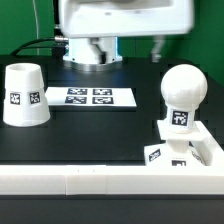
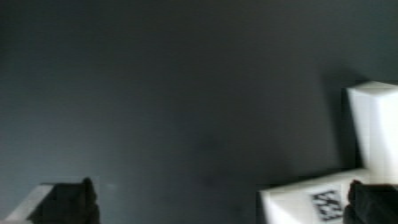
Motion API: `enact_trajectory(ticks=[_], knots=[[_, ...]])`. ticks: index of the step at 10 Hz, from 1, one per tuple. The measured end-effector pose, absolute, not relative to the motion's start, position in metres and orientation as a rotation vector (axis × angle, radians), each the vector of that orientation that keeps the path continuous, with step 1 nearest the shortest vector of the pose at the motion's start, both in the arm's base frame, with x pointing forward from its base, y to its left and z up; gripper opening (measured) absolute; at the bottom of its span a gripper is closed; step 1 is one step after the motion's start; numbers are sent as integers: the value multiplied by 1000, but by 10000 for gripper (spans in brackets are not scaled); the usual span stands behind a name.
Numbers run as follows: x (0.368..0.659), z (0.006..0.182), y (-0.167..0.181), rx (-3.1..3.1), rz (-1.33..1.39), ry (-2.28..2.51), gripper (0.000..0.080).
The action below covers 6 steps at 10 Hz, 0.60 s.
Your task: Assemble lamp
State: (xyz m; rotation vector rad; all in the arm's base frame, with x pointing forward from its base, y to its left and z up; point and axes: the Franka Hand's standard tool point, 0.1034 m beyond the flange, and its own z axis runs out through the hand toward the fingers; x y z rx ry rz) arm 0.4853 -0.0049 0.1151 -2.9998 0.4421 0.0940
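In the exterior view the white tapered shade (image 1: 22, 95) stands on the black table at the left. The ball-headed bulb (image 1: 183, 92) stands upright on the blocky square base (image 1: 168, 153) at the right, close behind the rail. The gripper itself shows there at the top middle. In the wrist view my gripper (image 2: 222, 205) is open, its dark fingertips (image 2: 68, 202) wide apart above the black table. A white tagged part (image 2: 326, 202) lies beside the other fingertip, not gripped. I cannot tell which part it is.
The marker board (image 1: 90, 97) lies flat at the back middle. A long white rail (image 1: 90, 181) runs along the front edge, with a side piece (image 1: 211, 150) at the exterior view's right. The arm's white body (image 1: 100, 35) stands behind the board.
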Motion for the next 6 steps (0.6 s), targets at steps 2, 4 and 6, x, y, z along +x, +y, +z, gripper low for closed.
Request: enact_trajectory(ticks=[2,4,6], knots=[[485,114,-8,-3001,96,446,699],[485,114,-8,-3001,97,445,699],[481,114,-12,-3007,101,388,699]])
